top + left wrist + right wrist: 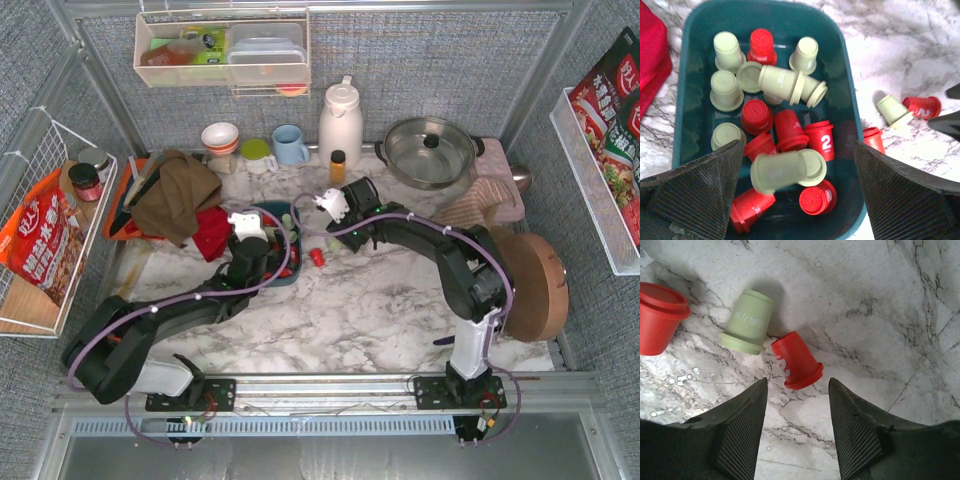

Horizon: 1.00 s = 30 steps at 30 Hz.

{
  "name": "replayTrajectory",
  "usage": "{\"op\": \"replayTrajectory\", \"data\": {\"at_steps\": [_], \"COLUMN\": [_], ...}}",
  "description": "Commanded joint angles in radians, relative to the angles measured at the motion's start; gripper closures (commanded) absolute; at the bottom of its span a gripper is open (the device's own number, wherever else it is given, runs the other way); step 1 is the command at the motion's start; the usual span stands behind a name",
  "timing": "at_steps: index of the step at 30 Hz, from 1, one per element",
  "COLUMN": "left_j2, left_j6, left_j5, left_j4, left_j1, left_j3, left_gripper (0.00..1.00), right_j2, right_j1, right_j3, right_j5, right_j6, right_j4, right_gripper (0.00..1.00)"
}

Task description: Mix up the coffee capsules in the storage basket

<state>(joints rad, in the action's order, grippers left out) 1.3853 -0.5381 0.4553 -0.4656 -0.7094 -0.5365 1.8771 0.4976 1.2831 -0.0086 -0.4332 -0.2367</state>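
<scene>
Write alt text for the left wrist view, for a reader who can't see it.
A dark teal storage basket holds a jumble of red and pale green coffee capsules, some standing, some tipped over. The left gripper hangs open over one end, a blurred green capsule between the fingers. Three more capsules lie outside on the marble table.

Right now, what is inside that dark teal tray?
Red and mint-green coffee capsules lie jumbled in the storage basket, some standing, some on their sides. The fingers of the left tool cover its near corners, so anything there is hidden.
</scene>
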Motion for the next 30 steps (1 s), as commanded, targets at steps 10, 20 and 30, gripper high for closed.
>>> {"op": "replayTrajectory", "data": {"at_steps": [10, 20, 30], "left_j2": [-0.161, -0.190, -0.209], "left_j6": [0.049, 0.053, 0.045], "left_j5": [0.061, 0.053, 0.043], "left_j4": [0.008, 0.014, 0.015], "left_j1": [0.002, 0.001, 0.001], "left_j3": [0.046, 0.050, 0.071], "left_gripper": [0.01, 0.01, 0.01], "right_j2": [0.133, 0.204, 0.261], "right_j1": [-0.013, -0.013, -0.013], "right_j3": [0.166, 0.279, 0.350], "right_j5": [-0.037, -0.116, -0.119], "right_j6": [-0.109, -0.170, -0.205], "right_j4": [-0.152, -0.293, -0.383], "right_gripper": [0.48, 0.54, 0.50]}}
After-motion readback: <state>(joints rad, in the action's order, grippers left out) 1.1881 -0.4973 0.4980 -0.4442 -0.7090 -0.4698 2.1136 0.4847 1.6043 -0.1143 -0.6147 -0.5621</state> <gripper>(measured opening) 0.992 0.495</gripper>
